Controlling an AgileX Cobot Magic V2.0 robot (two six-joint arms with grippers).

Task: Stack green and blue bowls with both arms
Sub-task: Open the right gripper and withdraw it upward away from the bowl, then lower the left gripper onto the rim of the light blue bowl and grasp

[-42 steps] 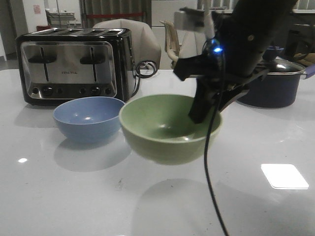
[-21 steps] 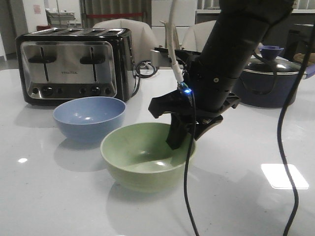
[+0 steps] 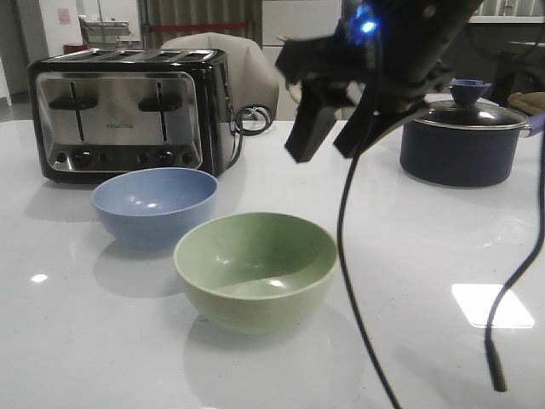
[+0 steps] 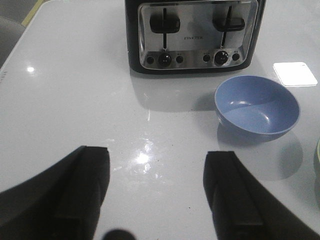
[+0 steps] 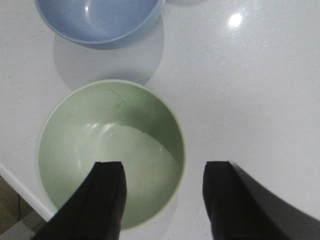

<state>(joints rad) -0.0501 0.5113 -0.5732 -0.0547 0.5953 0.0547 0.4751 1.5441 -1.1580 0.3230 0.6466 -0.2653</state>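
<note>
The right gripper (image 3: 328, 136) hangs in the air above the white table (image 3: 443, 247), its two dark fingers (image 3: 308, 128) spread apart and holding nothing, angled down toward the bowls from the arm that enters at 1 o'clock in the front view. A blue light glows on the wrist, and a black cable (image 3: 353, 281) trails down from it past the green bowl's right side toward the near edge.

The green bowl (image 3: 255, 268) sits upright on the table near its front, below and at about 7 o'clock of the raised fingers. The blue bowl (image 3: 154, 204) stands just beside it at 10 o'clock, the two rims close but apart, neither stacked in the other.

In the left wrist view the left gripper (image 4: 157, 192) hovers over bare tabletop with its fingers wide apart and empty; the blue bowl (image 4: 257, 107) lies ahead at 1 o'clock of them.

A black and chrome toaster (image 3: 128, 111) stands directly behind the blue bowl, and a dark navy lidded pot (image 3: 464, 141) sits well apart at the back right. Bare tabletop shows between the green bowl and the pot.
</note>
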